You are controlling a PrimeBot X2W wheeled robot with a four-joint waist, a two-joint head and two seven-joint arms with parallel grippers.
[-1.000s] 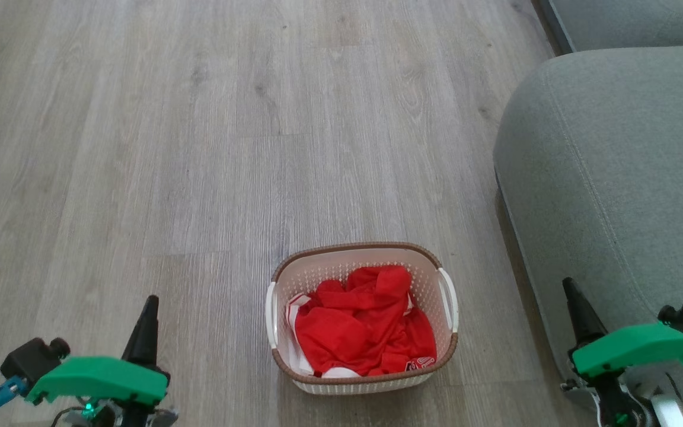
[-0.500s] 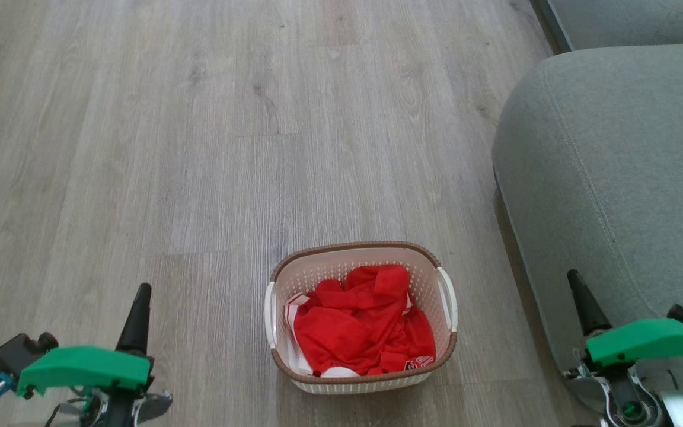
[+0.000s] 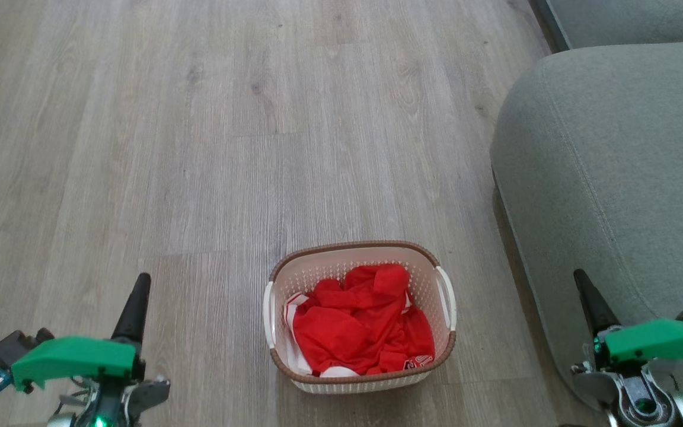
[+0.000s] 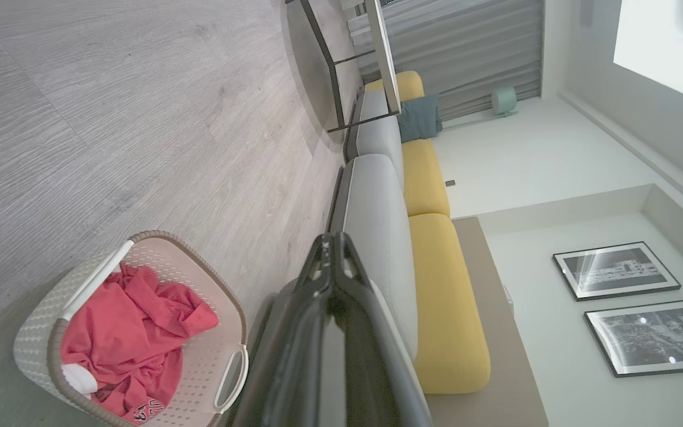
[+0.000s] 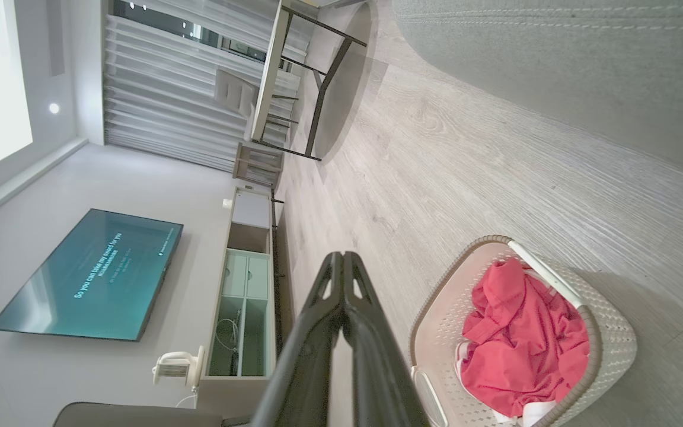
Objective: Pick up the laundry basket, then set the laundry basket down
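The laundry basket (image 3: 358, 261) stands on the wood floor, cream-white and perforated, with a brown rim, white side handles and a red garment (image 3: 360, 329) inside. My left gripper (image 3: 139, 283) is at the lower left, well to the basket's left, shut and empty. My right gripper (image 3: 581, 279) is at the lower right, in front of the sofa, shut and empty. In the left wrist view the shut gripper (image 4: 331, 240) points past the basket (image 4: 39, 332). In the right wrist view the shut gripper (image 5: 341, 258) has the basket (image 5: 611, 332) to its right.
A grey-green sofa (image 3: 614, 166) fills the right side, close to the basket's right handle. A wood floor (image 3: 199, 148) stretches ahead and left. The wrist views show a table (image 5: 294, 77), a TV (image 5: 89, 276), a cabinet (image 5: 243, 296) and yellow sofa cushions (image 4: 430, 284).
Both grippers have drifted outward and slightly higher in the head view: the left one to the left, the right one to the right. The basket has stayed in place on the floor.
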